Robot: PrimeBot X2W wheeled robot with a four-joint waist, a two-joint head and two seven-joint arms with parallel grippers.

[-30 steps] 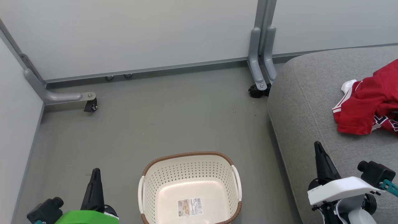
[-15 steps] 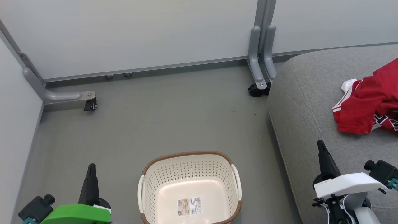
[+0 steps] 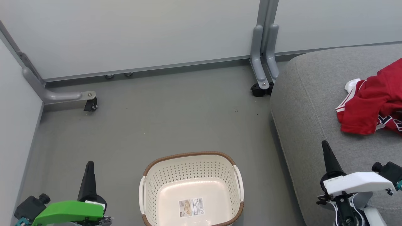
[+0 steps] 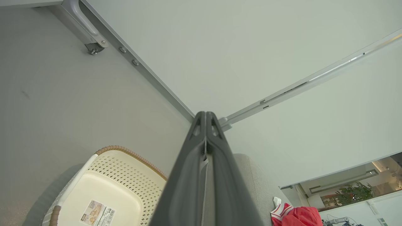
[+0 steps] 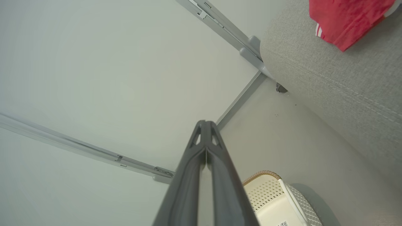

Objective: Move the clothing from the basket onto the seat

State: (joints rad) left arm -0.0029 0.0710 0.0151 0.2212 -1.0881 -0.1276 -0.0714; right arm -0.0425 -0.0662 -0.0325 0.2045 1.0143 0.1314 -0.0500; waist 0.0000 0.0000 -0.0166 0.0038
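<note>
My left gripper (image 3: 89, 165) and right gripper (image 3: 325, 146) are closed on nothing. The basket (image 3: 188, 155) between them is bare; the clothing (image 3: 370, 103) lies on the seat (image 3: 307, 110) beyond the right one. Done, I'd say.

barcode sticker (image 3: 192, 208) on basket (image 3: 188, 171) bottom, print too small to read, jersey (image 3: 364, 105) lettering cropped, illegible

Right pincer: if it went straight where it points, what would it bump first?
Probably the pale wall panel: the shut right pincer aims at it, the seat off to one side. Depth is unclear.
</note>
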